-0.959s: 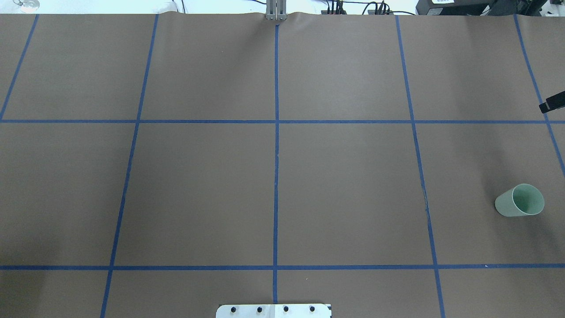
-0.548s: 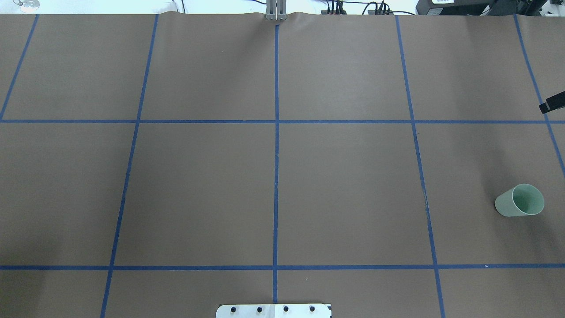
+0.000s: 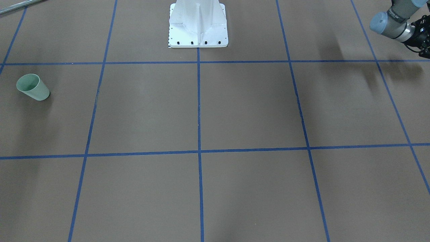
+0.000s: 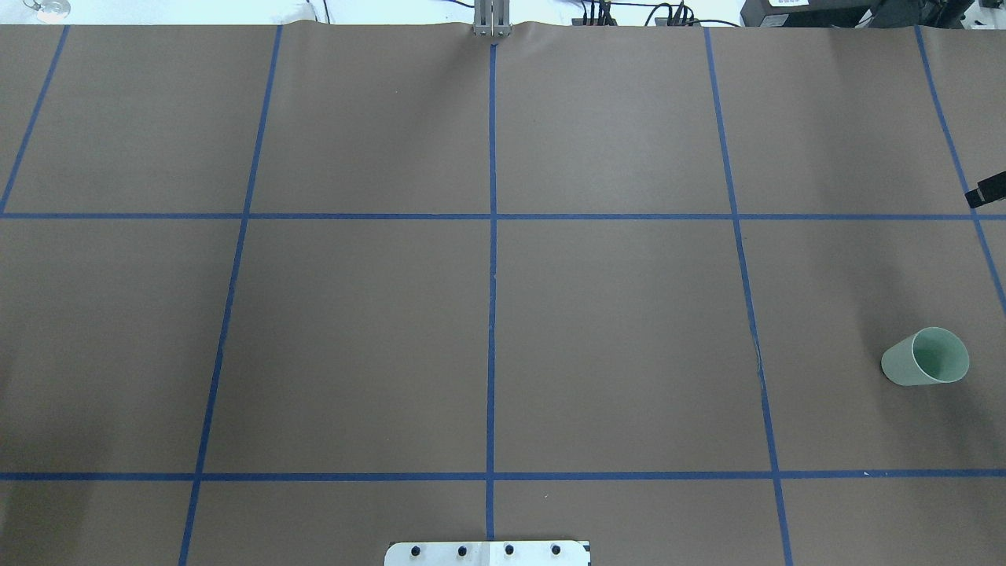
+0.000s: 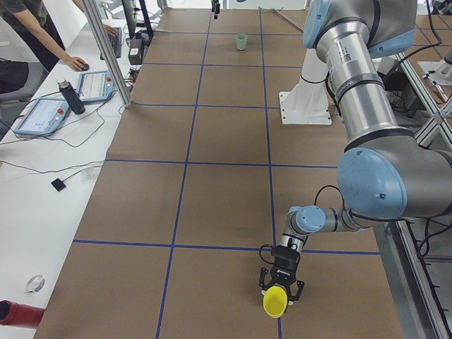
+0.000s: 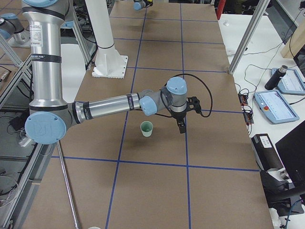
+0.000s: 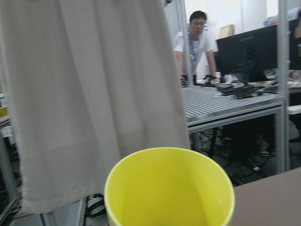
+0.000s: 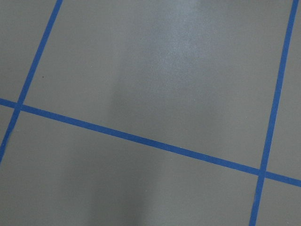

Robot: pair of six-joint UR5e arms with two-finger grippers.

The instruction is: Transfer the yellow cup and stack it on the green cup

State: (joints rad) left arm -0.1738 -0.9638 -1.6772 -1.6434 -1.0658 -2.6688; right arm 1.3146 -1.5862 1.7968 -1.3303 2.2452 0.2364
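Note:
The yellow cup (image 5: 275,302) sits between the fingers of my left gripper (image 5: 281,291) at the table's left end, near the robot-side edge. It fills the bottom of the left wrist view (image 7: 169,188), mouth toward the camera. The fingers press on it. The pale green cup (image 4: 925,357) stands upright and alone at the right end, also in the front-facing view (image 3: 32,87) and the right side view (image 6: 147,129). My right gripper (image 6: 181,127) hangs over the table just beyond the green cup, apart from it. Only a black piece of it (image 4: 989,192) shows overhead.
The white robot base (image 3: 198,23) stands at the middle of the robot-side edge. Blue tape lines (image 4: 492,236) grid the brown table. Operators, tablets and a bottle (image 5: 70,95) are on the white bench across from the robot. The right wrist view shows only bare table (image 8: 150,70).
The black piece of the right gripper at the overhead view's right edge has slid slightly right and down, further out of frame. The green cup has not moved.

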